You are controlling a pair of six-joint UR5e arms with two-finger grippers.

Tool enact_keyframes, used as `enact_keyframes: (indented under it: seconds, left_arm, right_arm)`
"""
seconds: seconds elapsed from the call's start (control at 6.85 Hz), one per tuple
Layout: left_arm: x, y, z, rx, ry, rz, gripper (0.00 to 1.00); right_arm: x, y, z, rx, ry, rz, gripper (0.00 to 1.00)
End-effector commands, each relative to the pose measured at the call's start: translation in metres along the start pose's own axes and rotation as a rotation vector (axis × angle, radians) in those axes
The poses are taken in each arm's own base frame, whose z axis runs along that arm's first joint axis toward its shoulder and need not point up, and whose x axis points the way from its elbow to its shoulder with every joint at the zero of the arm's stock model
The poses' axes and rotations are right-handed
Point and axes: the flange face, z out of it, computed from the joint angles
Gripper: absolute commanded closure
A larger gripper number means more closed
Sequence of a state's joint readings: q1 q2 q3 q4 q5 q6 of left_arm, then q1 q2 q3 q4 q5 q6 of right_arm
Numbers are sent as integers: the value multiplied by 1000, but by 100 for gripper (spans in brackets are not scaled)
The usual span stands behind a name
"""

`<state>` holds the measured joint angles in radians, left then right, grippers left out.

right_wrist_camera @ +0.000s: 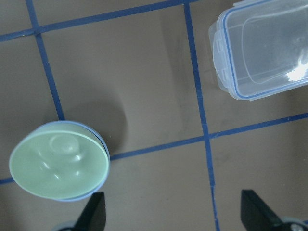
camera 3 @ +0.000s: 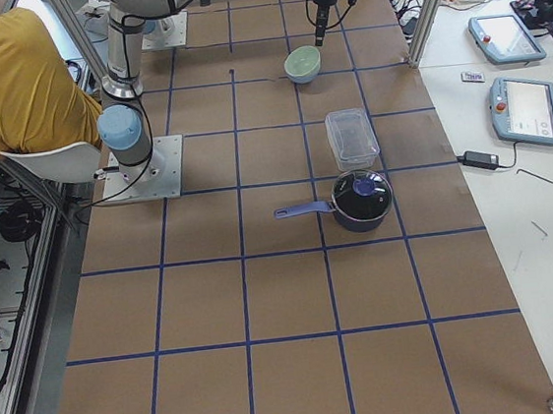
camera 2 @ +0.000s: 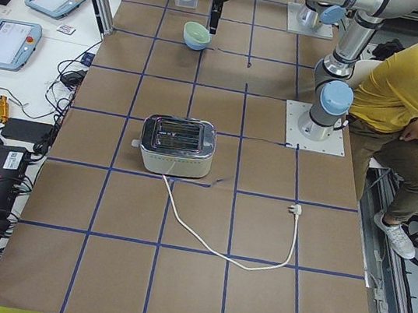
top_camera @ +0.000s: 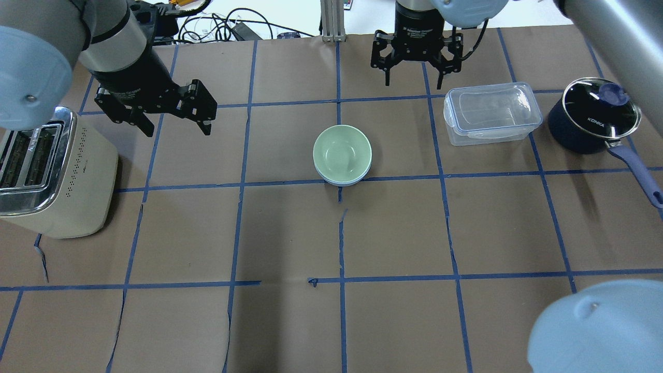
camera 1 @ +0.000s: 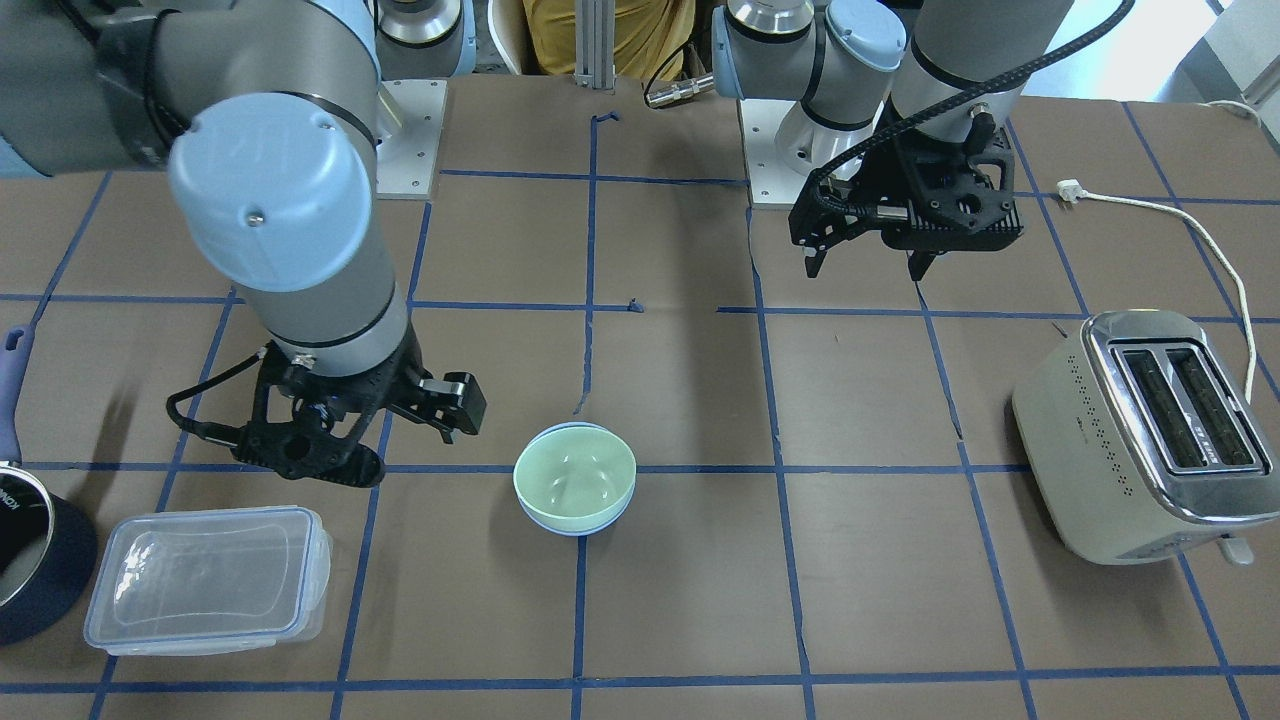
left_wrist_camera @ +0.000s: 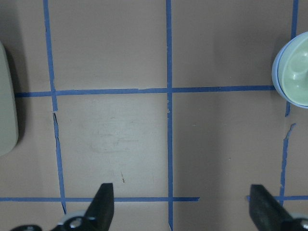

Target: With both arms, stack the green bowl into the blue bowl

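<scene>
The green bowl [camera 1: 574, 478] sits nested inside the blue bowl [camera 1: 575, 529] at the table's middle; only the blue bowl's rim and lower side show around it. The stack also shows in the overhead view, the green bowl [top_camera: 342, 153] in the blue bowl [top_camera: 342, 182]. My left gripper [top_camera: 177, 128] is open and empty, above the table between the toaster and the bowls; its wrist view shows the green bowl [left_wrist_camera: 296, 72] at the right edge. My right gripper [top_camera: 413, 83] is open and empty, beyond the bowls, beside the clear container. The right wrist view shows the green bowl [right_wrist_camera: 57, 161] at lower left.
A cream toaster [top_camera: 46, 171] stands on my left side, its cord [camera 1: 1200, 240] trailing on the table. A clear lidded container [top_camera: 492, 111] and a navy pot with a glass lid [top_camera: 593, 116] stand on my right side. A person in yellow [camera 2: 416, 85] sits behind the arm bases.
</scene>
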<state>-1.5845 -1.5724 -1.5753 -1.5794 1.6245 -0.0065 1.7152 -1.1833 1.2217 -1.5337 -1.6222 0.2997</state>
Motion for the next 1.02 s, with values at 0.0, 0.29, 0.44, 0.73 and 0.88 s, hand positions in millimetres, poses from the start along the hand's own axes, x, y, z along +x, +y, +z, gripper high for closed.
enact_keyframes:
  seconds: [0.0, 0.29, 0.44, 0.73, 0.88]
  left_arm:
    - [1, 0, 0, 4, 0, 0, 0]
    - [0, 0, 0, 4, 0, -1, 0]
    - [0, 0, 0, 4, 0, -1, 0]
    - [0, 0, 1, 3, -1, 0, 0]
    - [0, 0, 1, 3, -2, 2, 0]
  right_arm:
    - [54, 40, -25, 15, -7, -50, 0]
    - [106, 79, -23, 13, -32, 28, 0]
    - [114, 92, -19, 18, -34, 45, 0]
    - [111, 102, -18, 39, -42, 45, 0]
    - [114, 111, -23, 38, -40, 38, 0]
